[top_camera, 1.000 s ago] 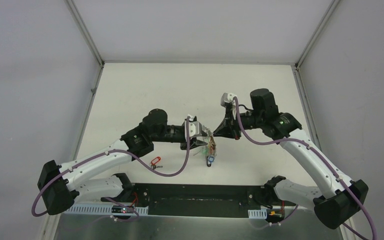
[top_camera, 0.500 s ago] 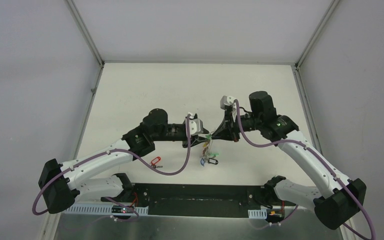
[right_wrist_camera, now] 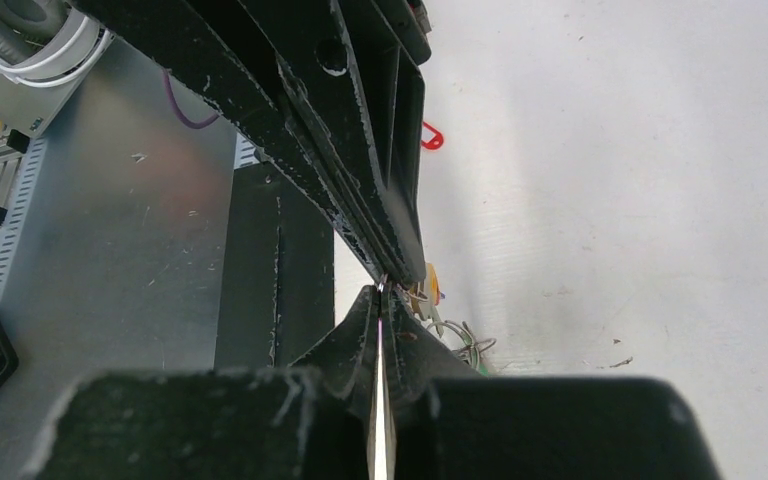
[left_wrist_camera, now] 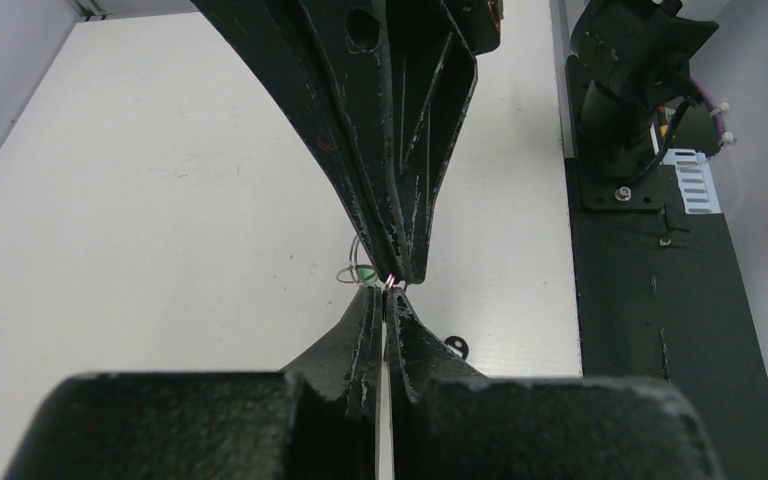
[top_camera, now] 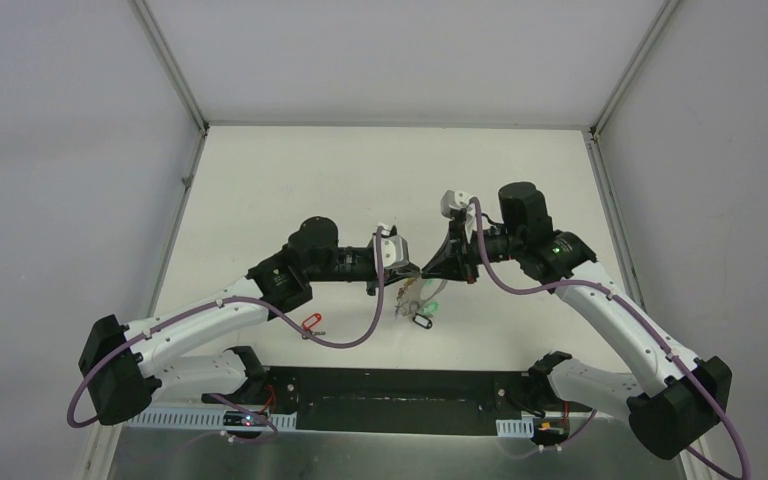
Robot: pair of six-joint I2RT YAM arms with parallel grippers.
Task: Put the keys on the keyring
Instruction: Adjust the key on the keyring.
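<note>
Overhead view of a pale table (top_camera: 290, 190) with two robot arms meeting tip to tip above its middle. The left gripper (top_camera: 408, 272) reaches in from the left and the right gripper (top_camera: 423, 272) from the right. Their black fingertips touch. Both claws are pressed together. A thin strand of the keyring (top_camera: 407, 298) glints exactly where the tips meet and seems pinched in the right claw. It is not clear whether the left claw grips it too. The rest of the grey wire loop trails just nearer than the tips, bunched with a green key (top_camera: 430, 307) and a black tag (top_camera: 422, 322). A red key (top_camera: 310, 322) lies apart on the table, to the near left beside the left arm.
</note>
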